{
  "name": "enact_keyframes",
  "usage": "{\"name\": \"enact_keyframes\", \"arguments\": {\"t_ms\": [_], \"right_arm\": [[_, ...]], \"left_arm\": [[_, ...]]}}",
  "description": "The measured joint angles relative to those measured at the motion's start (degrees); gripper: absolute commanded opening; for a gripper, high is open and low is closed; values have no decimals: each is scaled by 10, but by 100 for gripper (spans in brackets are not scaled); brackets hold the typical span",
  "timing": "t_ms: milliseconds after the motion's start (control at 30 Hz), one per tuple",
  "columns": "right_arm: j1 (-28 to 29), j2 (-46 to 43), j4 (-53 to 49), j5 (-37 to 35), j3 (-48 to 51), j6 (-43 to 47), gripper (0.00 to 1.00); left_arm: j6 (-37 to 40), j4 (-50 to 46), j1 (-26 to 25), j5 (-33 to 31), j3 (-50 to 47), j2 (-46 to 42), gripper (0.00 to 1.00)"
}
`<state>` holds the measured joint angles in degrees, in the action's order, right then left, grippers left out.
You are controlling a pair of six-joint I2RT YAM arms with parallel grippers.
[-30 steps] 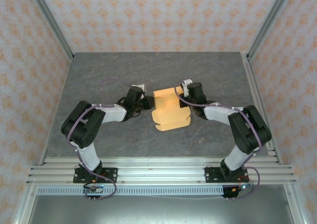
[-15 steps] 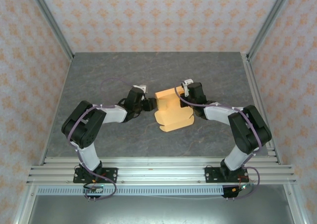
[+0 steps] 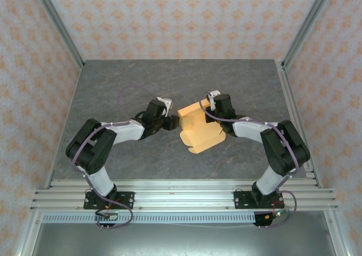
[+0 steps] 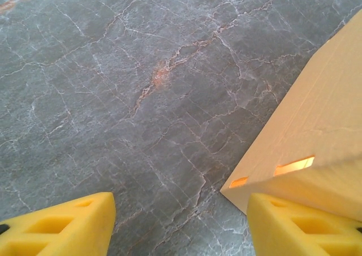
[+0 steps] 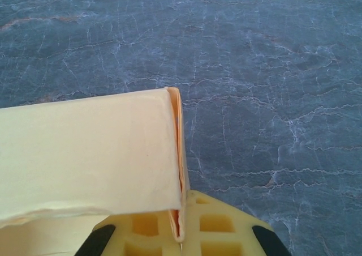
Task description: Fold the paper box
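The paper box (image 3: 198, 130) is a tan-orange, partly folded sheet lying mid-table, tilted, between my two grippers. My right gripper (image 3: 211, 107) sits at its far right corner. In the right wrist view this gripper (image 5: 181, 236) is shut on a doubled edge of the paper box (image 5: 85, 160), the card pinched between its yellow fingers. My left gripper (image 3: 173, 122) stands just left of the box. In the left wrist view it (image 4: 181, 227) is open with bare table between its fingers. A corner of the paper box (image 4: 317, 126) lies against the right fingertip (image 4: 305, 225).
The grey marbled table (image 3: 113, 92) stretches wide to the left and behind the box. Metal frame posts (image 3: 291, 46) and patterned walls close in the sides and back. An aluminium rail (image 3: 181, 196) with both arm bases runs along the near edge.
My left gripper has opened wider beside the box's left edge. The box has turned slightly and slid a little toward the near right. The right gripper keeps its hold.
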<state>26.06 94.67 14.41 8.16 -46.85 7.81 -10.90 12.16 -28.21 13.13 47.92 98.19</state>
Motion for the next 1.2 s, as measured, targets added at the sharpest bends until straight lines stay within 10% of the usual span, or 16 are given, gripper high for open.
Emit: {"name": "enact_keyframes", "arguments": {"t_ms": [1200], "right_arm": [[6,4,-3,22,-6,4,0]], "left_arm": [[30,-4,-50,-31,-15,-38,67]]}}
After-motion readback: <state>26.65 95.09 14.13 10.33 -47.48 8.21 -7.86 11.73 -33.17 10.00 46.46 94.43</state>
